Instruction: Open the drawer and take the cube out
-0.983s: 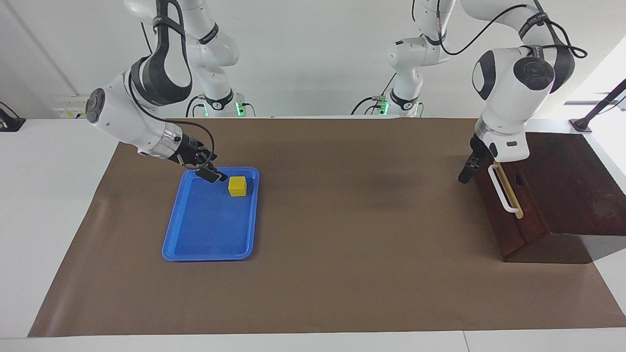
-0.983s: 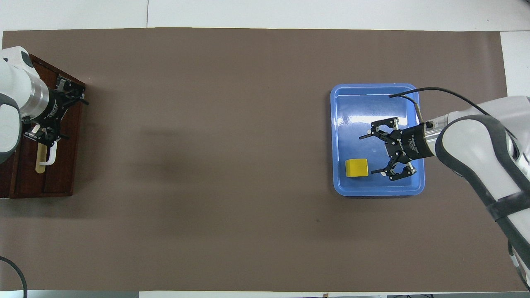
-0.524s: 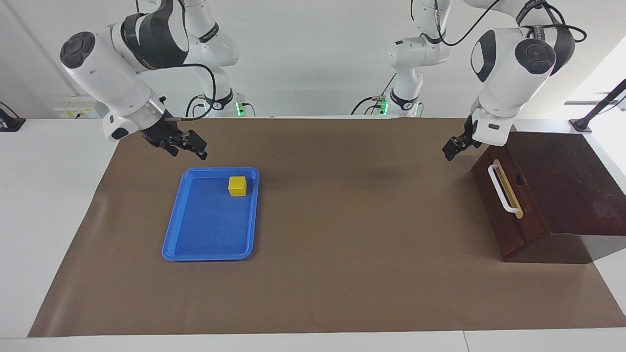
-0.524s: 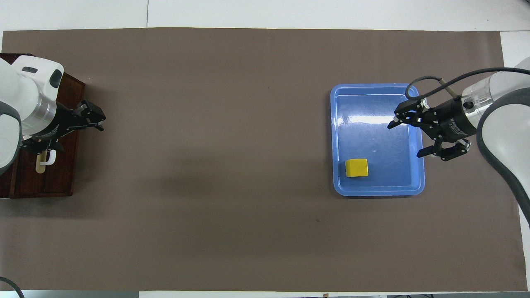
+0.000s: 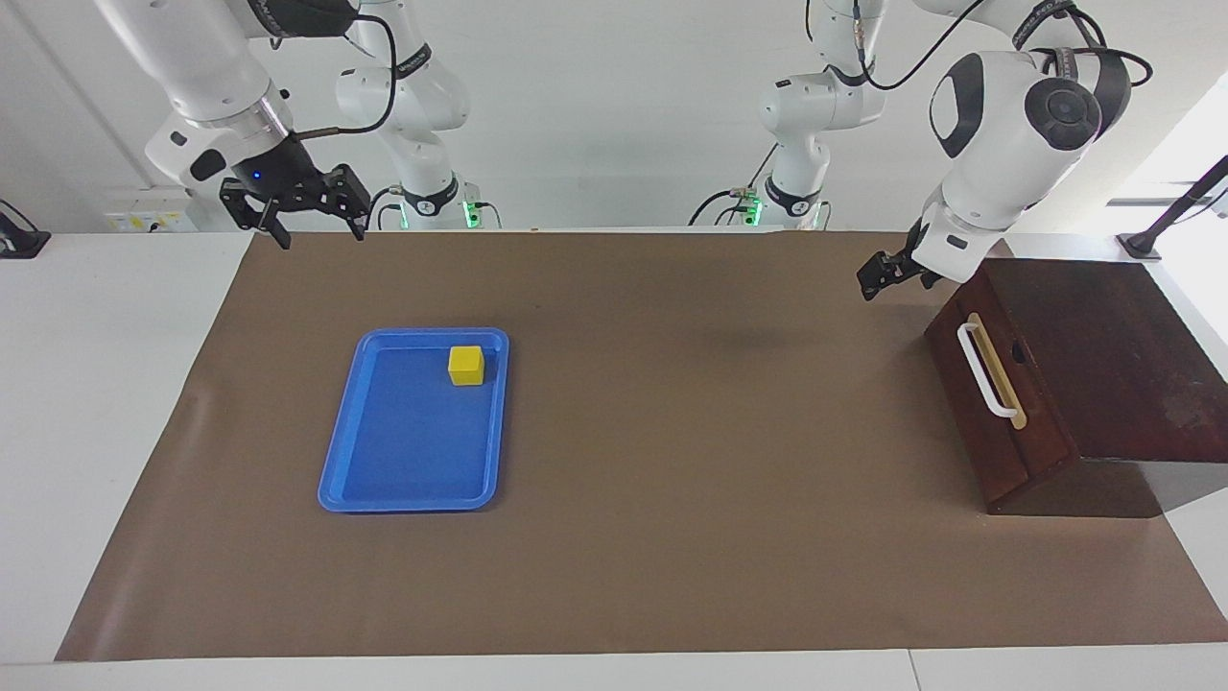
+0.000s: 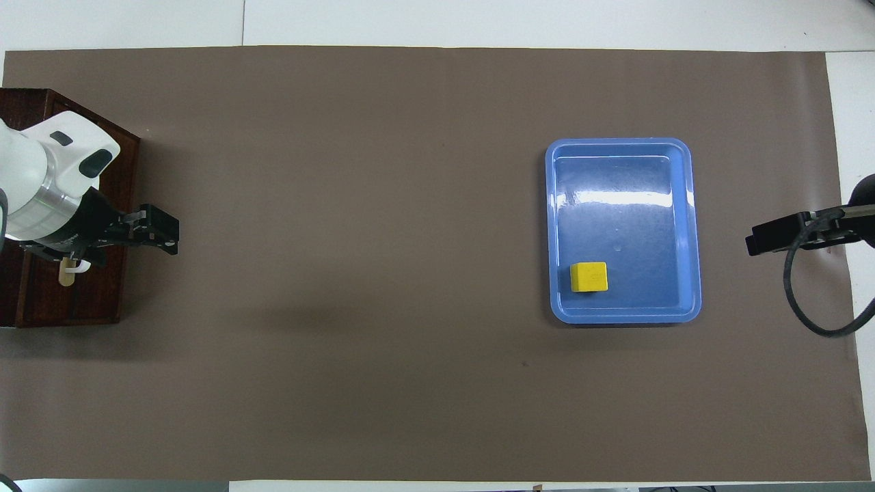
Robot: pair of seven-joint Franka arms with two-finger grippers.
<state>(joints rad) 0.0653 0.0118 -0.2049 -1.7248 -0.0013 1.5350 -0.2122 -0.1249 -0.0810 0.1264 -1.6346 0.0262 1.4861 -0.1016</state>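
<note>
The drawer (image 5: 998,413) is shut in its dark box at the left arm's end of the table, with its white bar handle (image 5: 983,369) showing; it also shows in the overhead view (image 6: 75,287). The yellow cube (image 5: 466,366) lies in the blue tray (image 5: 403,461), in the corner nearest the robots; it also shows in the overhead view (image 6: 589,277). My left gripper (image 5: 871,278) hangs in the air beside the box's upper corner, clear of the handle. My right gripper (image 5: 314,228) is open and empty, raised high over the mat's end beyond the tray.
A brown mat (image 5: 672,480) covers the table between the tray (image 6: 622,225) and the drawer box. White table (image 5: 106,384) lies outside the mat. The left gripper (image 6: 160,231) and the right gripper (image 6: 759,240) show at the sides of the overhead view.
My right gripper rose off the tray and moved sideways, leaving the cube there. My left gripper lifted away from the drawer handle. The drawer stayed shut.
</note>
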